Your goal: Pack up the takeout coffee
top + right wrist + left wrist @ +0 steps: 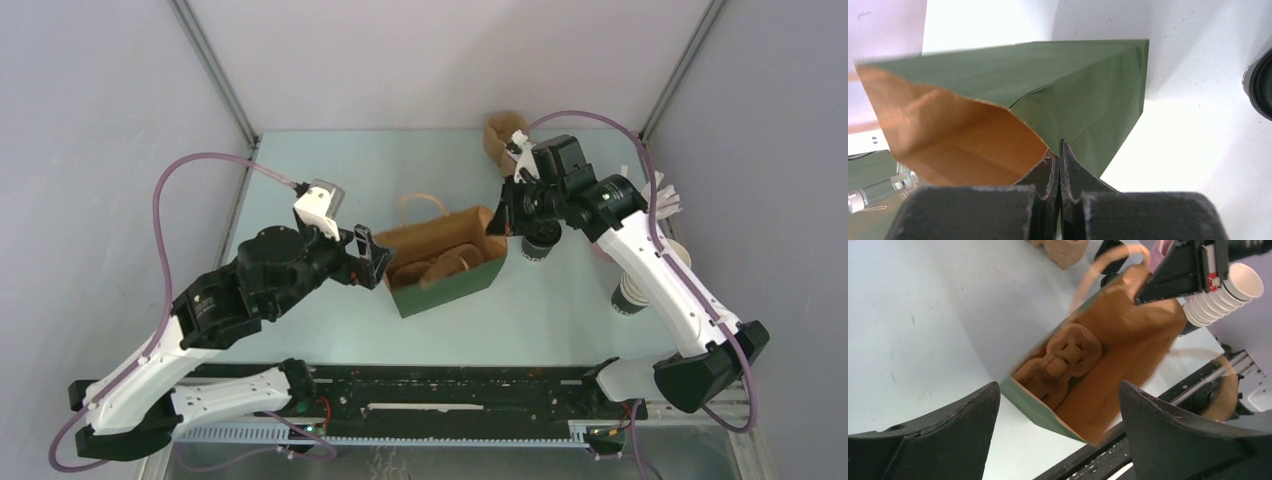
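Note:
The takeout coffee (540, 243), a dark-walled cup with a black lid, stands on the table just right of the bag, partly hidden under my right arm. Its lid shows at the right edge of the right wrist view (1261, 85). The green paper bag (447, 282) with a brown inside stands open mid-table and holds a cardboard cup carrier (440, 265). My right gripper (502, 220) is shut on the bag's right rim (1059, 159). My left gripper (372, 258) is open at the bag's left end. In the left wrist view the bag's near corner (1048, 407) lies between its fingers (948, 435).
A nested stack of lidless paper cups (630, 292) lies right of the coffee, and also shows in the left wrist view (1223, 292). A pink cup of white straws (662, 198) stands at far right. A second cardboard carrier (500, 135) sits at the back. The bag's handles (425, 205) stick up.

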Motion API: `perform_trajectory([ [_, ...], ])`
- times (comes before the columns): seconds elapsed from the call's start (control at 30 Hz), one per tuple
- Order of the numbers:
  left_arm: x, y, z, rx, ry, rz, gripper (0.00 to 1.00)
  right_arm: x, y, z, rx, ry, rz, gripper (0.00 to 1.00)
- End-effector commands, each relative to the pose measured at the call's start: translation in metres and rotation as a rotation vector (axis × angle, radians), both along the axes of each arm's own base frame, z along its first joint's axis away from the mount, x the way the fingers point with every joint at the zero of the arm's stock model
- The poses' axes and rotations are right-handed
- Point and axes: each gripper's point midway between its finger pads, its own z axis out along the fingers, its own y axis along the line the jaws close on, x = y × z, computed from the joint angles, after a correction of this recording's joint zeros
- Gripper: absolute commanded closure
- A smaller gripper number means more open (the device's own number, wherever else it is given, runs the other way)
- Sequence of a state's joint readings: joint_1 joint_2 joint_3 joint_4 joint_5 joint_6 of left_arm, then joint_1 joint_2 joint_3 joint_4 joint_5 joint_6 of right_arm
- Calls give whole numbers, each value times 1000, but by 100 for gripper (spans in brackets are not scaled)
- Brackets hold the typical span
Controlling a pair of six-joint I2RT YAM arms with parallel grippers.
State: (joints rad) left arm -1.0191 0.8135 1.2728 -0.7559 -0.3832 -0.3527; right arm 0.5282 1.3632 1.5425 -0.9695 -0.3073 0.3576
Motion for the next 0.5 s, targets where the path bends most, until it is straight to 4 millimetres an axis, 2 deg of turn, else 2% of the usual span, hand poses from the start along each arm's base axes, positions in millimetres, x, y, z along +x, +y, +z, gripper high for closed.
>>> perform_trajectory([
  [0.0,5,20,8,-57,90,150,9,-5,8,-4,15,5,-6,100],
  [0.1,12,26,-5,-38,125,216,15,-4,14,6,28,-54,-12,100],
  [0.2,16,28,-13,-7,164,248,24,0,13,4,5,-56,-29,100],
  [0.33,9,18,-23,-43,234,221,20,5,8,-2,-40,-42,-70,100],
  [0.47,0,7,-45,-36,343,203,19,6,7,-2,-87,-65,-89,100],
])
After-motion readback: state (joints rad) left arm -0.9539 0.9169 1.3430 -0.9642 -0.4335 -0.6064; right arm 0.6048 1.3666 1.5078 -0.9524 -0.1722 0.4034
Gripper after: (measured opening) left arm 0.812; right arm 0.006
